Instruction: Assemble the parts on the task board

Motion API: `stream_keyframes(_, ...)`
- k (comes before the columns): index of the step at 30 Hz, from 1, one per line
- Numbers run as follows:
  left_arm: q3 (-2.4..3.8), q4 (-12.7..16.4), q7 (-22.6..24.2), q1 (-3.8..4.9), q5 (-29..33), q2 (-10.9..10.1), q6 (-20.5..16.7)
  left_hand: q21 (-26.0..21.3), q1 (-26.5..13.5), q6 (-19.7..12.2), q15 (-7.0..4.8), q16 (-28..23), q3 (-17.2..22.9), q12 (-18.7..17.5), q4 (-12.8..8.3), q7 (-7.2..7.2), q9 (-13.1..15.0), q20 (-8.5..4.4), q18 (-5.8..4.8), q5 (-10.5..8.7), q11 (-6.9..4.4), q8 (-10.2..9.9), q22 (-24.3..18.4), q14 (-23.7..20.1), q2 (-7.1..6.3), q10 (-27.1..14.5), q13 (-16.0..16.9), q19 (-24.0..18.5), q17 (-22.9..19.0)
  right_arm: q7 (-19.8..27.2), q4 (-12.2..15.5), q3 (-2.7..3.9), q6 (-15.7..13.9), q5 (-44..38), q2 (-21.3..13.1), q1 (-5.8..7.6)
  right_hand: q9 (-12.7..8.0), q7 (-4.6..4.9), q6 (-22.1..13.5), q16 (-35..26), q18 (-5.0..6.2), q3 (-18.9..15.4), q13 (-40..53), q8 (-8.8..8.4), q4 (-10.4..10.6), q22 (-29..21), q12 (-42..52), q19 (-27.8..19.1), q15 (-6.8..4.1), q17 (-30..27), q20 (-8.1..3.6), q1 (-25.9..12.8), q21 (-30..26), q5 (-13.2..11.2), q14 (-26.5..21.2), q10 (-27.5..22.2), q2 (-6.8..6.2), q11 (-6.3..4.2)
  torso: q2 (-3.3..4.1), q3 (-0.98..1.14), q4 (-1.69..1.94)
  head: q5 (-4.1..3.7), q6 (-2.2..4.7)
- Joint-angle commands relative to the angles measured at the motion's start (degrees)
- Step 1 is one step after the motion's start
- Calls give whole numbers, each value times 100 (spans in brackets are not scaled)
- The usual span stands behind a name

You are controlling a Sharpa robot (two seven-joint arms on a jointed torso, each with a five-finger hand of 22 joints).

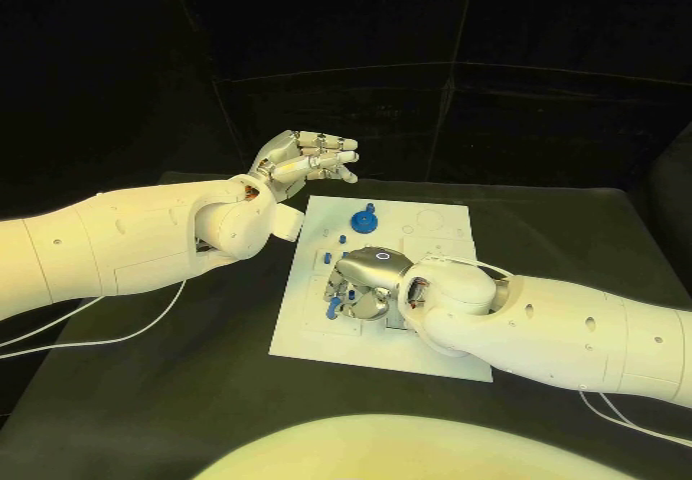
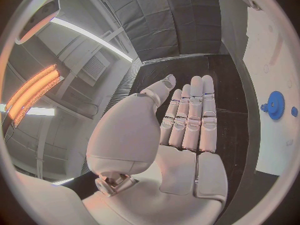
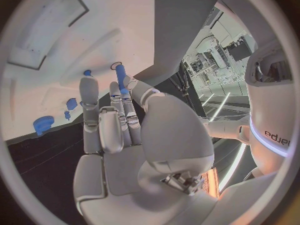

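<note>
Board [image 1: 433, 350] of white plate lies in the middle of the black desk [image 1: 173, 400], with small blue parts on it. The largest, a blue gear [image 1: 364, 220], sits near the far edge of the board; it also shows in the left wrist view [image 2: 275, 105], and smaller blue pegs [image 1: 327, 257] stand closer to the middle. The right hand [image 1: 372, 280] reaches down over the near middle of the board, and its fingers [image 3: 119, 92] appear to pinch a blue pin [image 3: 120, 78] above the plate, though the grip is partly hidden. The left hand [image 1: 303, 160] hovers beyond the far left corner of the board, holding nothing, fingers [image 2: 190, 117] straight and close together, thumb apart.
</note>
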Motion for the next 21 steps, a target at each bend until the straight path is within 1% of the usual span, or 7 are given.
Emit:
stream_keyframes(1,5,4,30,10,11,7,72,-24,67,-45,9,-25,-1,19,-21,-2,7,5,54,-17,16,28,-5,30,12,-39,-5,42,-5,19,-34,1,97,-78,30,3,4,31,13,4,-14,34,-9,-23,-1,-13,-40,-37,-36,-14,3,26,-27,37,226,17,-32,40,1,-4,5,7,-9)
stream_keyframes(12,5,13,27,10,11,-2,74,-24,67,-45,9,-25,-1,19,-21,-2,7,5,54,-17,16,28,-5,30,12,-39,-5,42,-5,-63,-168,1,267,-215,115,-2,1,37,7,-14,-9,40,-10,-33,1,-47,-50,-57,-33,-52,5,18,-45,30,218,12,-37,45,6,0,0,18,-11)
stream_keyframes(16,5,15,26,10,11,-5,74,-24,67,-45,9,-25,-1,19,-21,-2,7,5,54,-17,16,28,-5,30,12,-39,-5,42,-5,-83,-179,0,356,-242,135,-3,0,39,7,-15,-10,41,-10,-35,4,-44,-53,-58,-31,-54,7,12,-44,24,217,12,-37,47,4,-1,-1,21,-23)
stream_keyframes(21,5,17,29,10,11,-11,69,-24,67,-45,9,-25,-1,19,-21,-2,7,5,54,-17,16,28,-5,30,12,-39,-5,42,-5,-118,-161,0,368,-293,146,-4,0,39,7,-17,-10,42,-9,-36,5,-43,-54,-58,-30,-58,7,11,-43,22,216,12,-38,47,3,2,-1,33,-34)
